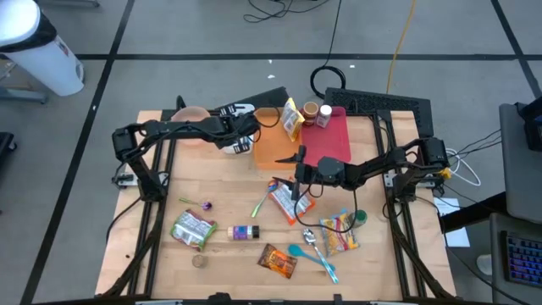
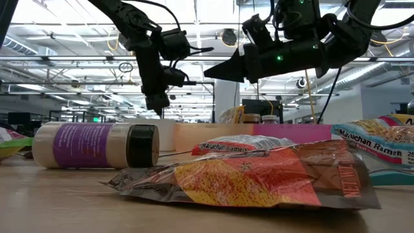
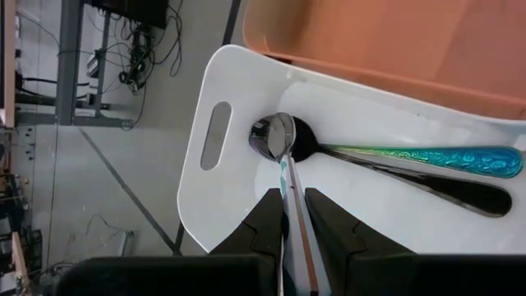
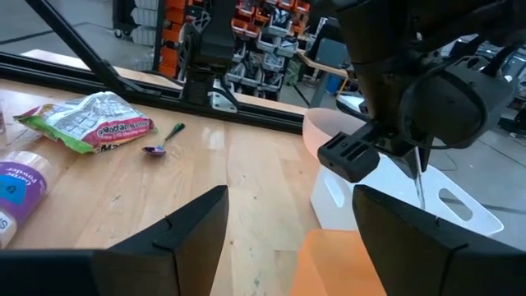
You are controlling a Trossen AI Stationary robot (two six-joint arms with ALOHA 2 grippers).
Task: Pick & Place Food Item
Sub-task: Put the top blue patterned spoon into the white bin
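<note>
High view: the left end effector hangs over the white tray at the bench's far edge; the right end effector waits mid-bench, spread wide and empty.

Left wrist view: the fingers pinch a spoon above a second spoon; best lowered flat before release.

Low view: wooden bench, ramen packets, workshop behind.
</note>
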